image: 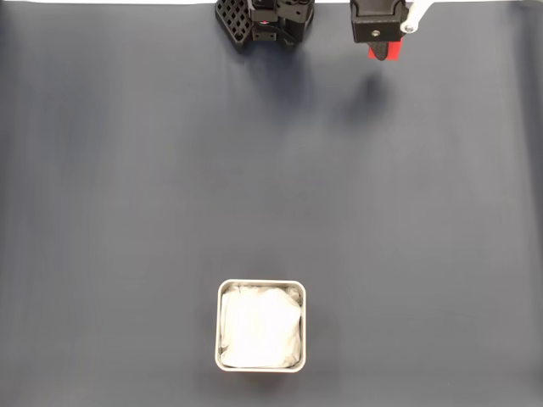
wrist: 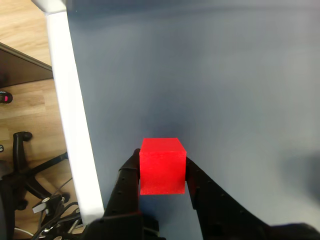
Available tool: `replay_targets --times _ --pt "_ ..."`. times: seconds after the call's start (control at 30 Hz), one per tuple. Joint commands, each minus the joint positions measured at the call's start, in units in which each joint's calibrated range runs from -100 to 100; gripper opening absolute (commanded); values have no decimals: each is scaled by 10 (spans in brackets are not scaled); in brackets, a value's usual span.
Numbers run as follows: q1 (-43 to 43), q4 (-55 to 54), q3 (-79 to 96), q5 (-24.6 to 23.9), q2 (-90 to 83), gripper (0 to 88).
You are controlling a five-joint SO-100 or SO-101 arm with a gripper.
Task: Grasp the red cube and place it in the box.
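Observation:
In the wrist view the red cube [wrist: 161, 165] sits between the two black fingers of my gripper [wrist: 161, 172], which is shut on it and holds it above the dark blue-grey mat. In the fixed view the gripper [image: 383, 49] hangs at the top edge, right of centre, with a sliver of the red cube [image: 374, 53] showing beneath it. The box [image: 260, 326], a square silver tin with a white crumpled lining, stands near the bottom centre, far from the gripper.
The arm's black base [image: 265, 21] stands at the top centre of the fixed view. In the wrist view the white table edge [wrist: 70, 110] runs down the left, with wooden floor and an office chair base [wrist: 35, 180] beyond it.

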Motion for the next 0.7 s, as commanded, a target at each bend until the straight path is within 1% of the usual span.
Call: replay_targets --times 0.0,0.2,0.4,0.67 --pt "21 13 -49 -2 13 57" --pt "60 38 -114 -3 43 57" --pt "109 40 -164 2 70 57" --pt "160 42 -246 -8 127 57"
